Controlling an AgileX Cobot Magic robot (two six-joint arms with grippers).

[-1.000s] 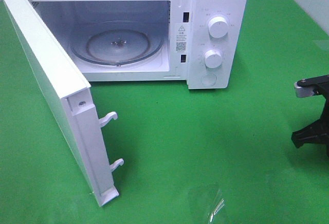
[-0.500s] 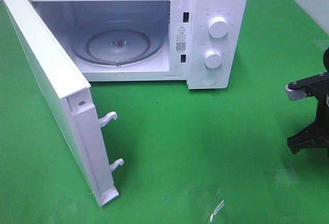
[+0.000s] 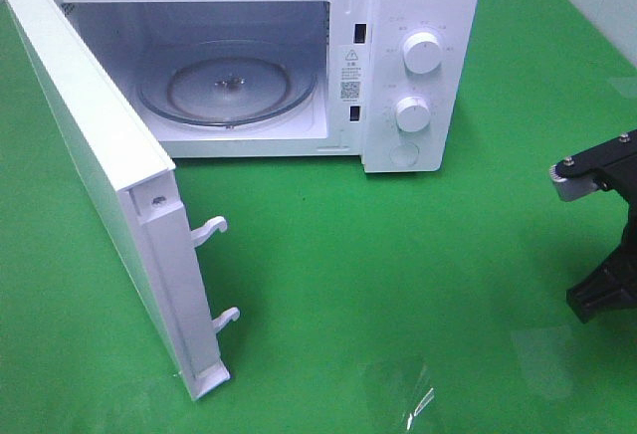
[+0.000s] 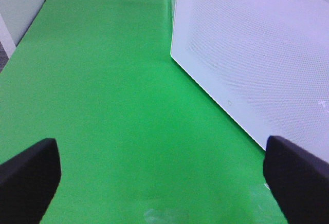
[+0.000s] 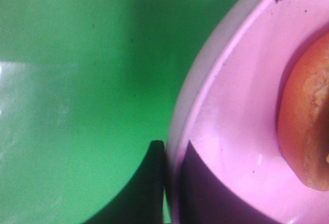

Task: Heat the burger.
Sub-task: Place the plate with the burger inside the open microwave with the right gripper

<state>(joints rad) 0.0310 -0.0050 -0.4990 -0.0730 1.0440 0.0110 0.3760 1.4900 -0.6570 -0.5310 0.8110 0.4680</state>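
Observation:
The burger shows only in the right wrist view, as an edge of its golden-brown bun resting on a pink plate. My right gripper is shut on the plate's rim, with one finger outside it and the other inside. From the exterior high view only the right arm shows, at the right edge, while plate and burger are out of frame. The white microwave stands at the back with its door swung wide open and its glass turntable bare. My left gripper is open above the green cloth.
The open door juts toward the front left, with two latch hooks sticking out. Two knobs sit on the microwave's right panel. A white dotted microwave panel fills the left wrist view's side. Green cloth covers the table.
In the exterior high view the right arm has shifted slightly left and toward the table's front edge. The microwave and its door have not moved.

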